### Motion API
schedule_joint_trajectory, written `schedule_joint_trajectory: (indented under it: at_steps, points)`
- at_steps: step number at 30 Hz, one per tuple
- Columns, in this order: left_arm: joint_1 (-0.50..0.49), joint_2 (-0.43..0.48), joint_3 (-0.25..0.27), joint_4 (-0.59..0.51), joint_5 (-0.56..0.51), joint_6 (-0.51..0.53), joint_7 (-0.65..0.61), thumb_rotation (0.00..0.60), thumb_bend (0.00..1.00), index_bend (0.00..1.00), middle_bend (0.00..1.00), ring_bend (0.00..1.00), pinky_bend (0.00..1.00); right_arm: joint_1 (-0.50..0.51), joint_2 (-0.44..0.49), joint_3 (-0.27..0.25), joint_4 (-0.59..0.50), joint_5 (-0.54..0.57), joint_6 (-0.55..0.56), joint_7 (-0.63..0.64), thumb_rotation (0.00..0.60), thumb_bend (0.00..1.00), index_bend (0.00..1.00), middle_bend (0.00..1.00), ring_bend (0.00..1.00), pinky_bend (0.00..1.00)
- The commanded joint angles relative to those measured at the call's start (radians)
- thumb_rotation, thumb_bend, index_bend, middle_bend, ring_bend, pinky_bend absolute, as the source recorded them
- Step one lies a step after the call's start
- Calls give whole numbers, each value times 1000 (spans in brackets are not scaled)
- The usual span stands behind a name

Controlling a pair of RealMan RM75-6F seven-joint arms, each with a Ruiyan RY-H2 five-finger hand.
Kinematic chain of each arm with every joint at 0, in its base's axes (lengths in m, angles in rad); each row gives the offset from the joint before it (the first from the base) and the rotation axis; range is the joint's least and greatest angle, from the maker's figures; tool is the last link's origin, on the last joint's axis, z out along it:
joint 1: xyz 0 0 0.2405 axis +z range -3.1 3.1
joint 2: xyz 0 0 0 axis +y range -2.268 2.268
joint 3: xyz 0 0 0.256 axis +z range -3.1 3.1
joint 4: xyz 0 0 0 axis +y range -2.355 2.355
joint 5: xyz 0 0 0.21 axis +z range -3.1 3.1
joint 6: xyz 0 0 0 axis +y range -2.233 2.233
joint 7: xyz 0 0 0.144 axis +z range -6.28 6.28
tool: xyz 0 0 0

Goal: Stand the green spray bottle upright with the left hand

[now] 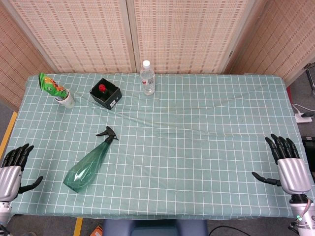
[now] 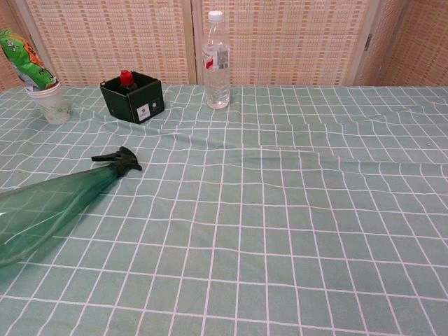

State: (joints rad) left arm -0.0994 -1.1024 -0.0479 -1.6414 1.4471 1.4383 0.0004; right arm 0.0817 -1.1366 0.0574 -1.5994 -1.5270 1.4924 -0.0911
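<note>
Your left hand point(image 1: 14, 166) and right hand point(image 1: 288, 164) rest at the near corners, fingers spread, holding nothing. The spray bottle point(image 1: 90, 161) lies on its side just right of your left hand, nozzle pointing far. Water bottle point(image 1: 147, 77) stands far.

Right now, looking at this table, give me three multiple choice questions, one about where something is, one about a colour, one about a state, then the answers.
1. Where does the clear water bottle stand?
A. at the far edge of the table
B. beside the right hand
C. on the black box

2. What colour is the spray bottle's trigger head?
A. white
B. black
C. yellow

3. How is the green spray bottle?
A. standing upright
B. held in the left hand
C. lying on its side

Answers: 1 A, it stands near the back wall. 2 B, the head is black in both views. 3 C, it lies flat on the cloth while the left hand rests apart, fingers spread.
</note>
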Motion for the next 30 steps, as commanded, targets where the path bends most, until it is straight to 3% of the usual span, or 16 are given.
schedule_joint_trajectory:
  at_steps: [1,24,30]
  points:
    - [1,1,0,2,-3,-1,-4,600,211,0,0,0,0,2,1,-1,-4,-2,-4,2,600,0,0,0,0,0]
    - [3,-4,-3,5,6,18,11,600,211,0,0,0,0,0,4,0,-6,6,-5,-1,600,0,0,0,0,0]
    - [4,33,-47,-94,12,78,10,600,212,0,0,0,0,-6,8,0,-4,9,0,17,600,0,0,0,0,0]
